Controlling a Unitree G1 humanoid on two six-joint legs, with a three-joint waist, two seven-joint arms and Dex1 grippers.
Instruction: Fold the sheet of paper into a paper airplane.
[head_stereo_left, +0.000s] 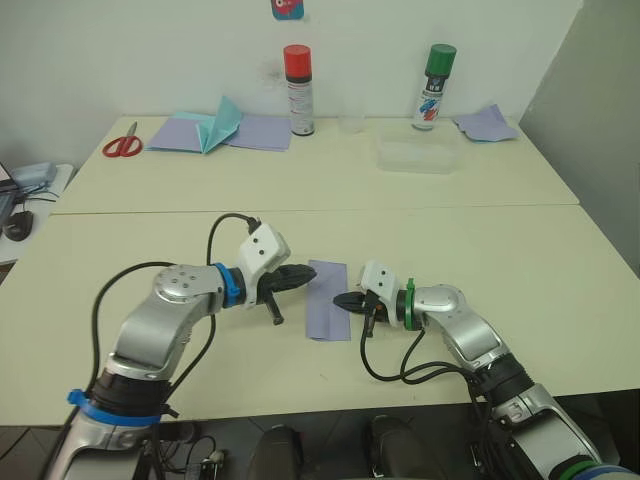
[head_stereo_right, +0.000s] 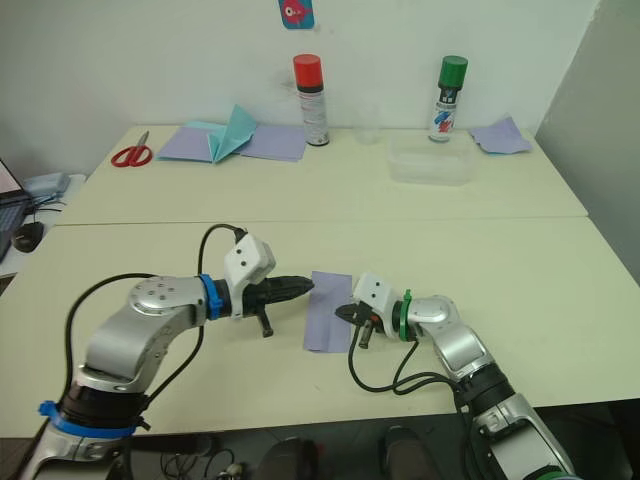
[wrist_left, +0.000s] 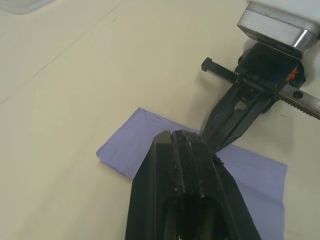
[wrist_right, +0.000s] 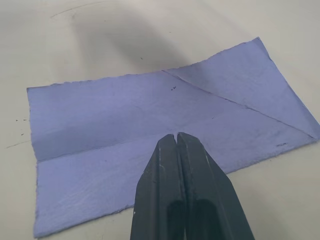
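The sheet of paper (head_stereo_left: 328, 300) lies flat on the near table as a lavender rectangle folded in half, with a diagonal crease across one end (wrist_right: 235, 100). My left gripper (head_stereo_left: 310, 271) is shut, its tips over the sheet's far left edge. From the other side my right gripper (head_stereo_left: 338, 299) is also shut, with its tips on the sheet's right edge. In the left wrist view the two grippers' tips nearly meet above the paper (wrist_left: 125, 147). Nothing is held between either pair of fingers.
On the far table are red scissors (head_stereo_left: 122, 145), a teal pointed paper piece (head_stereo_left: 222, 125) on lavender sheets (head_stereo_left: 262, 132), a red-capped spray can (head_stereo_left: 299, 90), a green-capped can (head_stereo_left: 435, 85), a clear plastic box (head_stereo_left: 417, 155) and a lavender scrap (head_stereo_left: 486, 123).
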